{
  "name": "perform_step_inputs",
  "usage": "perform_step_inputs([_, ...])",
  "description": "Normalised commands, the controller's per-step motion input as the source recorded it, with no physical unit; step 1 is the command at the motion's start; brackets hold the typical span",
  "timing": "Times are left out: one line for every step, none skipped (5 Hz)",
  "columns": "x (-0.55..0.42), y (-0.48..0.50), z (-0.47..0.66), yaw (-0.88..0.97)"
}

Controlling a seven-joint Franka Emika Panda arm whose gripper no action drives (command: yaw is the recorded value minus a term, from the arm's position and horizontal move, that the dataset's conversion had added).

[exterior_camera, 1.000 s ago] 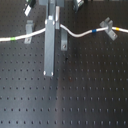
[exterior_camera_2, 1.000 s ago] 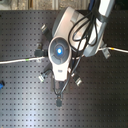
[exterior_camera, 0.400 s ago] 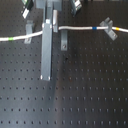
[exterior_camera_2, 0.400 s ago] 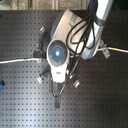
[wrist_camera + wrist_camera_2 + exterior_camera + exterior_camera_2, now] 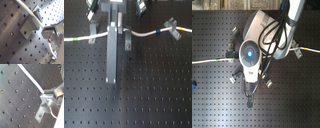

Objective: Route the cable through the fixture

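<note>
Black perforated bench fills the scene, dotted with rows of holes. Across its far part in the first exterior view runs the cable, white with a green band toward the first exterior view's left and blue and yellow bands toward its right, sagging a little between supports. The fixture, a narrow grey upright post, stands just beside the arm's long grey finger, and the cable meets it at its top. A splayed clip sits farther toward the first exterior view's right, with the cable passing by it. In the first wrist view the cable runs above open bench and continues beyond the tool, whose tips are pinched on it. The second wrist view shows the same grip.
</note>
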Motion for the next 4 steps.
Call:
perform_step_inputs([0.001, 0.003, 0.15, -0.08])
perform_step_inputs([0.000, 0.000, 0.00, -0.02])
perform_step_inputs([-0.006, -0.208, 0.25, -0.11])
perform_step_inputs([-0.002, -0.272, 0.27, 0.00])
